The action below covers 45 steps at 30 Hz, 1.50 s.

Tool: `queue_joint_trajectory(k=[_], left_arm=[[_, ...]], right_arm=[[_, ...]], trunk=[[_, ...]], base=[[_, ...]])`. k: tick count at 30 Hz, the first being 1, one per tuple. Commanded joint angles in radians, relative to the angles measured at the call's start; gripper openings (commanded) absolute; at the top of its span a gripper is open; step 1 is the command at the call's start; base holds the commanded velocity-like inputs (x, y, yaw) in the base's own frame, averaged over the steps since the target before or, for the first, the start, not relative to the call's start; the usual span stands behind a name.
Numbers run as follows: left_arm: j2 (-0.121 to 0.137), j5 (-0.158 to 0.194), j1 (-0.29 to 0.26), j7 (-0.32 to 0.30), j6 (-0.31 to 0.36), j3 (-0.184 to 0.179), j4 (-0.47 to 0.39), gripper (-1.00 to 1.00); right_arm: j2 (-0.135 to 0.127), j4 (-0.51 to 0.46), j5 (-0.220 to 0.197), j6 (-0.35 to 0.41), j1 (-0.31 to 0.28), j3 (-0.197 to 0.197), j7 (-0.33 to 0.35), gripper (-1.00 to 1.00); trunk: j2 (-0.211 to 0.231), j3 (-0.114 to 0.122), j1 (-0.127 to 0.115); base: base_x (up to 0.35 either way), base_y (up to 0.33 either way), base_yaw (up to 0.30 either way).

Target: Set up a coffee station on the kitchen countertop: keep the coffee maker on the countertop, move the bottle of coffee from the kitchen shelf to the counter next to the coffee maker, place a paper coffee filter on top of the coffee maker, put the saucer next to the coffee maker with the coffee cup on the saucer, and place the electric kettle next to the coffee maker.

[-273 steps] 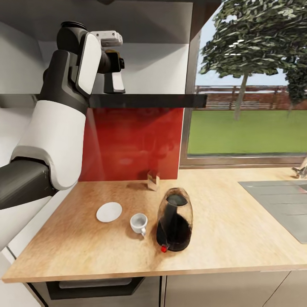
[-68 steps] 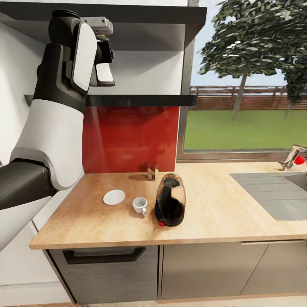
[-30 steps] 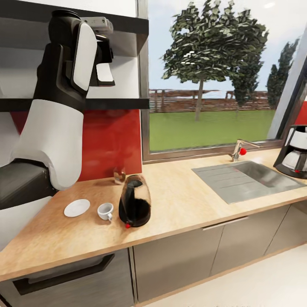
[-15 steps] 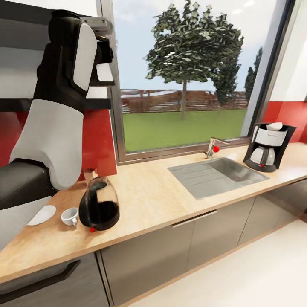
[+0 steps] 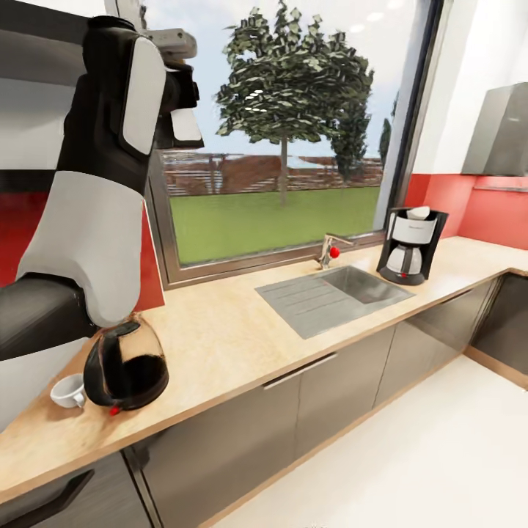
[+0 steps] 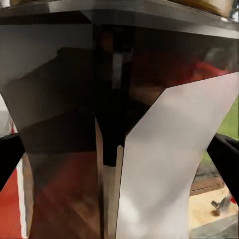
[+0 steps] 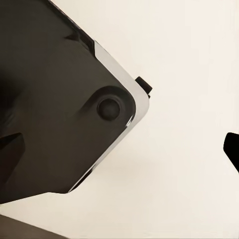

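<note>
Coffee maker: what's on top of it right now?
A pale rounded piece sits on top of the coffee maker; too small to identify. Its glass carafe sits inside, below.

A long stretch of the wooden countertop [image 5: 220,334] is lying bare between the dark kettle [image 5: 125,365] and the sink [image 5: 334,292], so a hand could be coming down there easily. The kettle is standing near the front edge, and the small white cup [image 5: 68,391] is sitting just beside it, so that corner is crowded. The big left arm [image 5: 95,191] is standing tall over that end and blocking much of the space above it. Past the sink, the coffee maker [image 5: 411,245] is standing close to the wall, with open counter on its far side. The tap [image 5: 330,251] is sticking up behind the sink.
</note>
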Motion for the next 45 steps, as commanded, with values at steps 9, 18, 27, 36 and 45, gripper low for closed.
queue_joint_trajectory(k=[9,18,27,36,45], left_arm=[[0.000,0.068,0.000,0.010,0.001,-0.004,-0.035,-1.00],[0.000,0.070,0.015,0.009,-0.001,-0.008,-0.060,-1.00],[0.000,0.070,0.186,-0.078,-0.003,-0.096,-0.225,-1.00],[0.000,0.070,0.502,-0.120,-0.123,-0.218,-0.401,-1.00],[0.000,0.070,0.646,-0.124,-0.181,-0.241,-0.420,-1.00]], right_arm=[[-0.001,0.004,0.000,-0.009,-0.002,0.005,0.000,1.00],[-0.003,0.004,0.000,-0.009,-0.002,0.004,0.000,1.00],[-0.003,0.004,0.000,-0.009,-0.002,0.005,-0.001,1.00],[-0.003,0.004,0.000,-0.011,-0.002,0.005,-0.001,1.00],[-0.003,0.004,0.000,-0.011,-0.002,0.005,-0.001,1.00]], trunk=[[-0.001,-0.002,0.000],[-0.001,-0.002,0.000],[-0.001,-0.002,0.000],[-0.001,-0.002,0.000],[-0.001,-0.002,0.000]], base=[[0.000,0.000,-0.278],[0.000,0.000,-0.278],[0.000,0.000,-0.278],[0.000,0.000,-0.278],[0.000,0.000,-0.197]])
